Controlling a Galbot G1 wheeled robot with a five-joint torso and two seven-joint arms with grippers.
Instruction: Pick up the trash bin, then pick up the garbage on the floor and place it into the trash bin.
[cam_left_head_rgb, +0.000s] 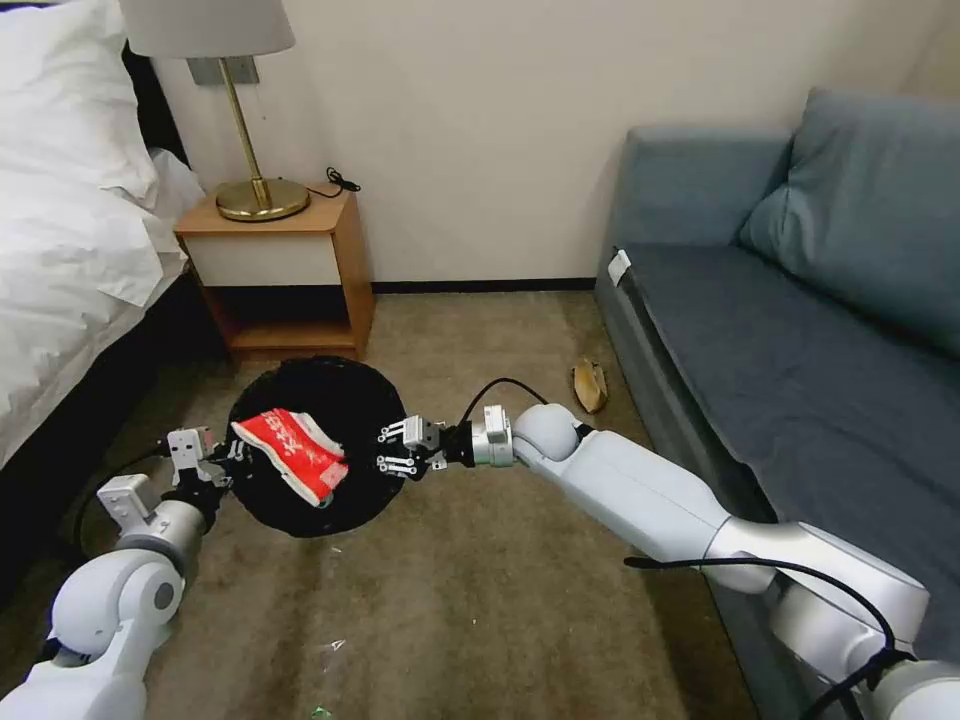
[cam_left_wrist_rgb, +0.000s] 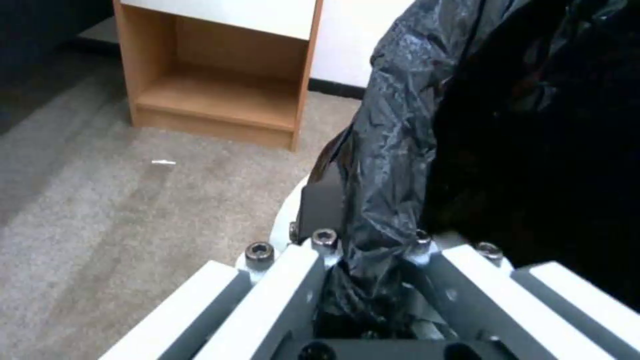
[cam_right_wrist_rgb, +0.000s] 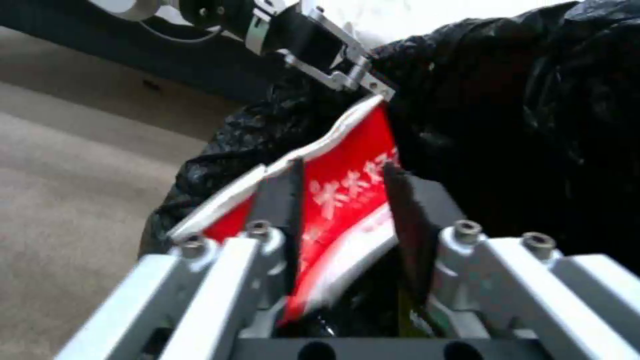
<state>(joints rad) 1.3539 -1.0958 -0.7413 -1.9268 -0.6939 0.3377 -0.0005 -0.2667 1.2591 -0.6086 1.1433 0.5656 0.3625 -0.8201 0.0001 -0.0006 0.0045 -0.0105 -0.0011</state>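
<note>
The trash bin (cam_left_head_rgb: 345, 400), lined with a black bag, hangs just above the carpet. My left gripper (cam_left_head_rgb: 215, 462) is shut on its rim and the folded liner (cam_left_wrist_rgb: 393, 150); the white of the bin (cam_left_wrist_rgb: 288, 220) shows under the bag beside the left gripper (cam_left_wrist_rgb: 370, 242). A red-and-white paper packet (cam_left_head_rgb: 292, 455) lies across the bin's mouth. My right gripper (cam_left_head_rgb: 392, 448) stands open at the opposite rim. Its fingers (cam_right_wrist_rgb: 283, 200) are spread, and the packet (cam_right_wrist_rgb: 340, 195) sits loose between and beyond them. A brown banana peel (cam_left_head_rgb: 590, 385) lies on the carpet by the sofa.
A wooden nightstand (cam_left_head_rgb: 285, 275) with a brass lamp (cam_left_head_rgb: 260, 195) stands just behind the bin. The bed (cam_left_head_rgb: 70, 260) runs along the left and a blue-grey sofa (cam_left_head_rgb: 800, 340) along the right. Small scraps (cam_left_head_rgb: 335, 646) lie on the carpet near me.
</note>
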